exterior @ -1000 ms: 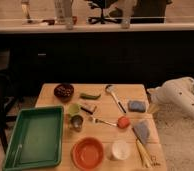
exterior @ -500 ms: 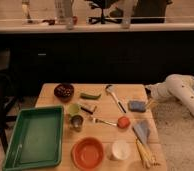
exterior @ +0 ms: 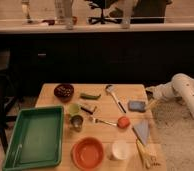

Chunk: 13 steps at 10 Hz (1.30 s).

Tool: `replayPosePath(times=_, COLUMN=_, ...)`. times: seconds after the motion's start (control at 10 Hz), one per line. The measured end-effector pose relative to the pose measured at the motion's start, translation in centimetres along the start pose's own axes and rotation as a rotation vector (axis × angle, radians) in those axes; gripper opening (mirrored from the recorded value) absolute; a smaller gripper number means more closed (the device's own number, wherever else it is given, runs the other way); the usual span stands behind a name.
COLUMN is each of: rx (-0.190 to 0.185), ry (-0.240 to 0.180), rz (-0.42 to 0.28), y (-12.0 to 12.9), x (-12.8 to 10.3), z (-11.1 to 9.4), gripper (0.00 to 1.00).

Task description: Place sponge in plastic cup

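The small blue sponge (exterior: 137, 105) lies flat near the right side of the wooden table (exterior: 102, 107). The light green plastic cup (exterior: 74, 108) stands left of centre, just behind a shiny metal cup (exterior: 77, 122). My gripper (exterior: 152, 95) reaches in from the right on the white arm (exterior: 184, 89). It hovers at the table's right edge, just right of and slightly above the sponge, and holds nothing that I can see.
A green tray (exterior: 20, 150) lies at the front left, with an orange bowl (exterior: 87, 152) and a white cup (exterior: 119, 149) at the front. A pale folded cloth (exterior: 141, 131), red ball (exterior: 122, 122), fork, spatula (exterior: 111, 92), dark bowl (exterior: 64, 91) and yellow brush (exterior: 145, 152) are spread about.
The arm has moved a little, bringing the gripper slightly lower beside the sponge. The objects on the table have not moved.
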Motion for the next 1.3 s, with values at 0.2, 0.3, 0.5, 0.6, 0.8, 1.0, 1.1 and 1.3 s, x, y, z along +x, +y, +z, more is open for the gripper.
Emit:
replayPosePath(times=0.2, rx=-0.037, ry=-0.009, rz=0.013, y=0.2, x=0.2, z=1.3, gripper=0.80)
replayPosePath(times=0.3, rx=-0.049, ry=-0.004, rz=0.015, y=0.2, x=0.4, z=1.7, gripper=0.80)
replayPosePath(times=0.5, rx=-0.070, ry=0.005, rz=0.016, y=0.4, x=0.3, z=2.4, gripper=0.80)
replayPosePath(times=0.6, rx=-0.085, ry=0.008, rz=0.019, y=0.5, x=0.1, z=2.9, gripper=0.80)
replayPosePath(times=0.8, rx=-0.092, ry=0.014, rz=0.026, y=0.8, x=0.4, z=3.1, gripper=0.80)
replayPosePath(times=1.0, rx=-0.094, ry=0.025, rz=0.033, y=1.2, x=0.7, z=3.6, gripper=0.80)
replayPosePath(times=1.1, rx=-0.095, ry=0.028, rz=0.034, y=1.3, x=0.7, z=3.8, gripper=0.80)
replayPosePath(times=1.3, rx=-0.099, ry=0.041, rz=0.036, y=1.6, x=1.1, z=4.2, gripper=0.80)
